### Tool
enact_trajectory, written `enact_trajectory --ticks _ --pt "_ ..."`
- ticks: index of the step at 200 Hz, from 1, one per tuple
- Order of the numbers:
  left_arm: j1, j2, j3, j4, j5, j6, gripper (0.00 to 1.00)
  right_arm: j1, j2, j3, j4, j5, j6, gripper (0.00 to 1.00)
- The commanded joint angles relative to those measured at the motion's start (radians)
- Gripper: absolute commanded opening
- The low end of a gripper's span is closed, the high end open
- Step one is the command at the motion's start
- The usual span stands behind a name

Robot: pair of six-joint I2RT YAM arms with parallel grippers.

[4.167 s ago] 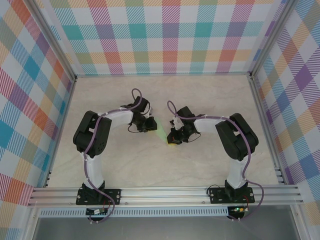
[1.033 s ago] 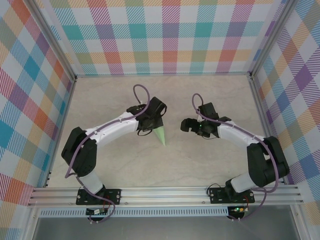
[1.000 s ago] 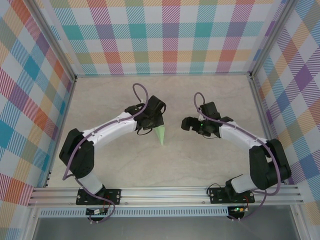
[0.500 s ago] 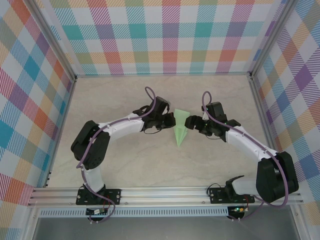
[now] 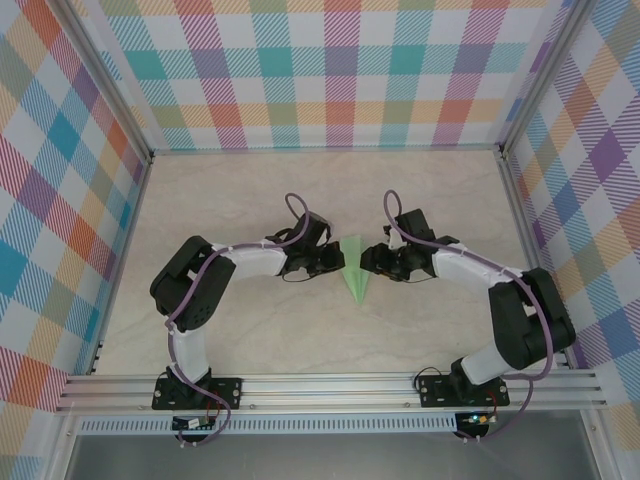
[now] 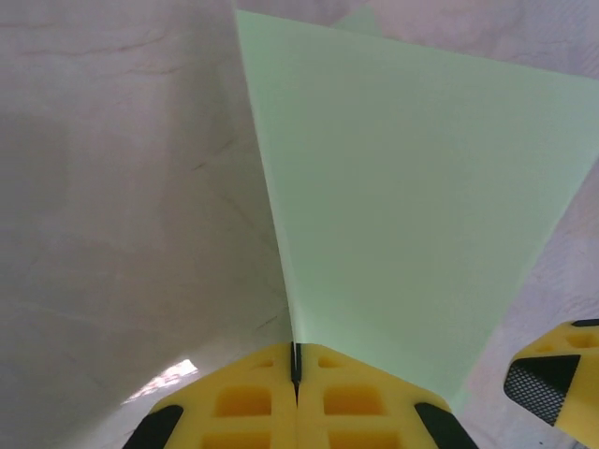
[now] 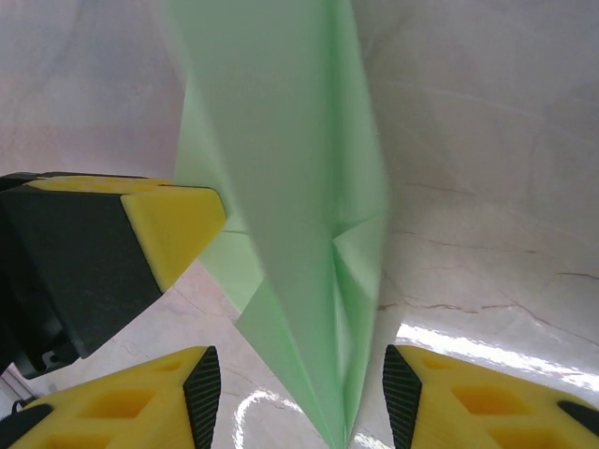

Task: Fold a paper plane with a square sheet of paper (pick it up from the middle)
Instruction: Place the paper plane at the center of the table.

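Paper plane (image 5: pixel 352 268) presented at centre of worktop (image 5: pixel 250 335), apparently for handover.
It is pinched by left gripper (image 6: pixel 295 360) jaws; right gripper (image 7: pixel 298 398) jaws are spread astride its fold, not gripping.

Robot lab enclosure: aluminium frame (image 5: pixel 330 388), plaid backdrop walls (image 5: pixel 330 70), marble-look tabletop (image 5: pixel 300 340).

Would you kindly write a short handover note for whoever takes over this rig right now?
Left tool: shut on the paper plane.
Right tool: open, jaws either side of the plane's folded layers, not gripping.
Plane: between the two tools, at the middle of the table.
Done: sheet folded into a pointed dart.
To do: probably close the right tool, finish the wings, set it down.
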State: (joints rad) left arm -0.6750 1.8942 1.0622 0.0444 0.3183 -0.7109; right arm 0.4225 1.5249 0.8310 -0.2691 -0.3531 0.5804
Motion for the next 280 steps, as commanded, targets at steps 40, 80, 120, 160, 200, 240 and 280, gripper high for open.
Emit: enact_trajectory --ticks 40,80,120,160,200,240,280 --pt "0.02 -0.023 -0.06 0.057 0.015 -0.016 0.0 0.066 0.109 0.12 -0.046 -0.023 -0.083 0.5" --pt "0.02 -0.018 -0.054 0.057 0.016 -0.019 0.0 0.081 0.096 0.116 -0.065 0.023 -0.077 0.48" --pt "0.02 -0.026 -0.059 0.058 0.01 -0.025 0.0 0.109 0.107 0.109 -0.095 0.039 -0.067 0.5" --pt "0.02 -0.031 -0.062 0.068 0.019 -0.03 0.0 0.144 0.099 0.095 -0.114 0.057 -0.048 0.52" --pt "0.02 -0.03 -0.062 0.071 0.022 -0.033 0.0 0.165 0.095 0.082 -0.116 0.073 -0.019 0.51" --pt "0.02 -0.032 -0.065 0.077 0.031 -0.036 0.0 0.195 0.132 0.111 -0.143 0.173 -0.008 0.49" --pt "0.02 -0.032 -0.065 0.077 0.04 -0.044 0.0 0.212 0.175 0.138 -0.146 0.193 -0.015 0.49"
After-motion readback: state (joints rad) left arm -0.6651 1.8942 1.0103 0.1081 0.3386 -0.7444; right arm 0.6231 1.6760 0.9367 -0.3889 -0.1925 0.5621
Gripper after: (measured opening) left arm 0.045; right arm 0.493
